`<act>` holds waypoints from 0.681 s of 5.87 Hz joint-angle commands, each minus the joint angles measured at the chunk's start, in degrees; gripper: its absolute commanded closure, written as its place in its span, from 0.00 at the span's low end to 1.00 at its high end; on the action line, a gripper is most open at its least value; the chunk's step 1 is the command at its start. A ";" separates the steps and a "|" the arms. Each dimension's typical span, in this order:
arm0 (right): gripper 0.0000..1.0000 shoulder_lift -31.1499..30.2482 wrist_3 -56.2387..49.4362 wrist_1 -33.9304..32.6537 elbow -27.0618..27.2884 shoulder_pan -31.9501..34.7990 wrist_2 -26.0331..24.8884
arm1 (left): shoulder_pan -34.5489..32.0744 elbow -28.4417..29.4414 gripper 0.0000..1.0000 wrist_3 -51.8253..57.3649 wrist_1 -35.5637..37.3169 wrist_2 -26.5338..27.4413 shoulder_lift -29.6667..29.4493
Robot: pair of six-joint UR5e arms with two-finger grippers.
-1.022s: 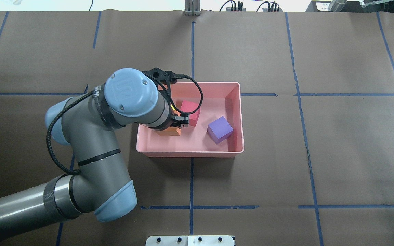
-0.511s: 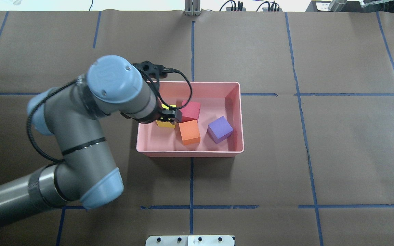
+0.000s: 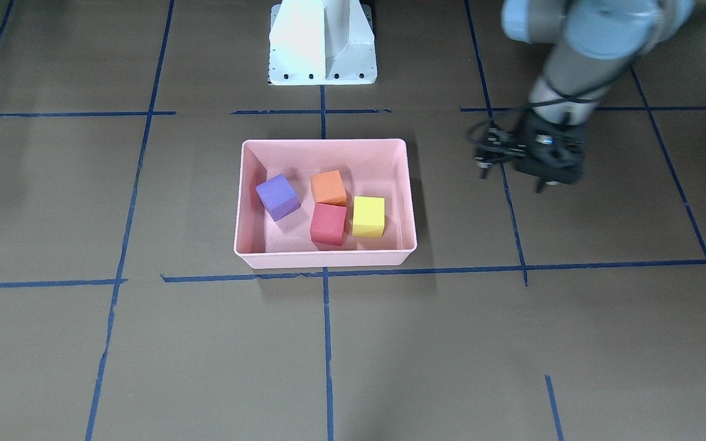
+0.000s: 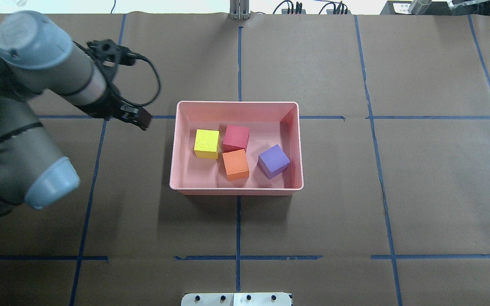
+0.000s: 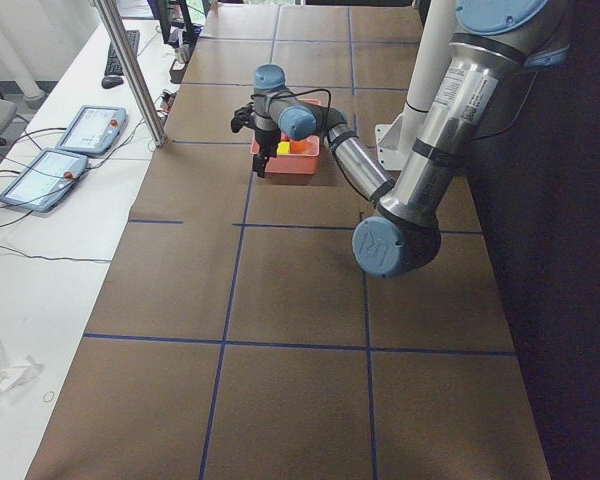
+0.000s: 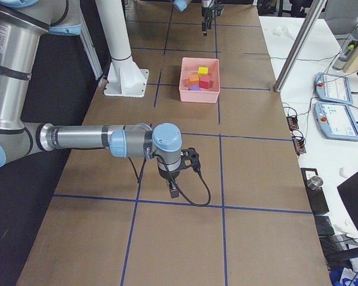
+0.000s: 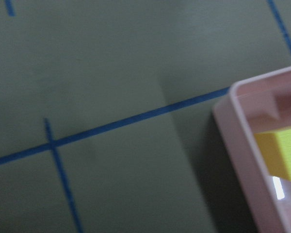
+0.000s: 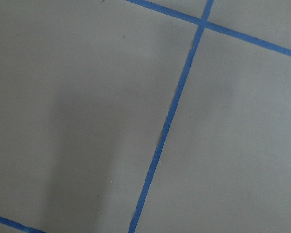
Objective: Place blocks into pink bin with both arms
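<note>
Four blocks [image 4: 235, 164] lie in the bin [image 4: 236, 191]; the left claw [image 4: 142, 121] hangs beside it.

The left arm [image 4: 13, 131]: thick grey tubes, rounded light blue joint caps [image 4: 28, 34], thin dark bands at the joints.
Its black cable [image 4: 159, 83] runs in a loop from a black wrist bracket.
The left gripper [image 4: 141, 121]: black and blocky.
The right arm [image 6: 83, 140]: the same grey tubes and blue caps, with a pale metal ring [image 6: 45, 137] on one joint and a curling black wire [image 6: 198, 193].
The right gripper [image 6: 173, 192]: black.
The pedestal [image 3: 322, 43]: white with a flared foot and a row of dark screws [image 3: 310, 76].
</note>
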 commanded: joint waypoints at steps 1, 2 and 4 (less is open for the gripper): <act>0.00 0.47 7.13 0.21 -0.04 0.41 0.77 | -18.51 5.57 0.00 22.87 -0.11 -9.46 10.94; 0.00 0.91 7.44 0.21 -0.13 0.41 0.86 | -26.25 9.18 0.00 32.99 -0.11 -10.55 14.64; 0.00 0.92 7.53 0.21 -0.22 0.41 0.94 | -31.59 9.22 0.00 33.96 -0.98 -15.21 23.60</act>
